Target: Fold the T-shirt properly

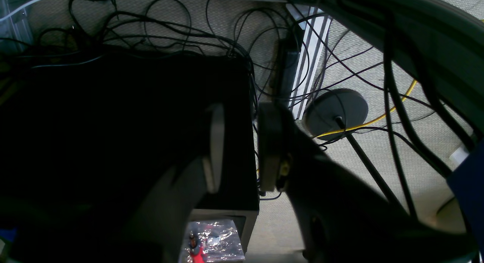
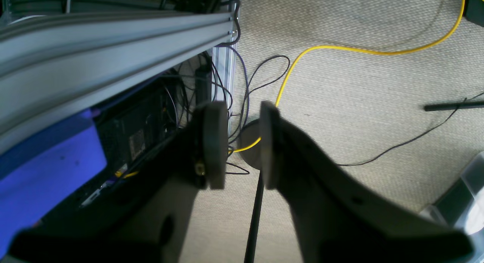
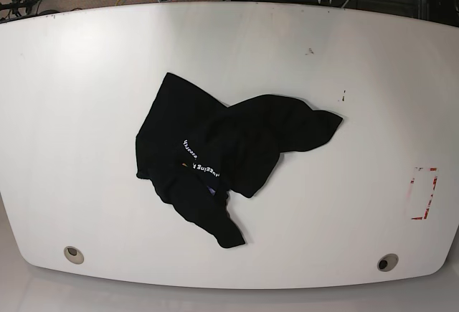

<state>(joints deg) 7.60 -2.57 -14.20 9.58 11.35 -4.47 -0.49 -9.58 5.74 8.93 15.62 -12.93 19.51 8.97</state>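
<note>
The black T-shirt (image 3: 237, 147) lies crumpled near the middle of the white table (image 3: 358, 75), with part of its white lettering (image 3: 201, 165) showing on a fold. The emoji print is hidden. Both arms show at the top edge of the base view. My left gripper (image 1: 242, 149) is open and empty, hanging over the floor beside a black box (image 1: 132, 123). My right gripper (image 2: 242, 143) is open and empty, over the carpet next to the table's frame. The T-shirt shows in neither wrist view.
Tangled black cables (image 1: 189, 32) and a round stand base (image 1: 336, 108) lie on the carpet. A yellow cable (image 2: 359, 50) crosses the floor beside an aluminium rail (image 2: 113, 39). Red tape marks (image 3: 424, 194) sit at the table's right edge.
</note>
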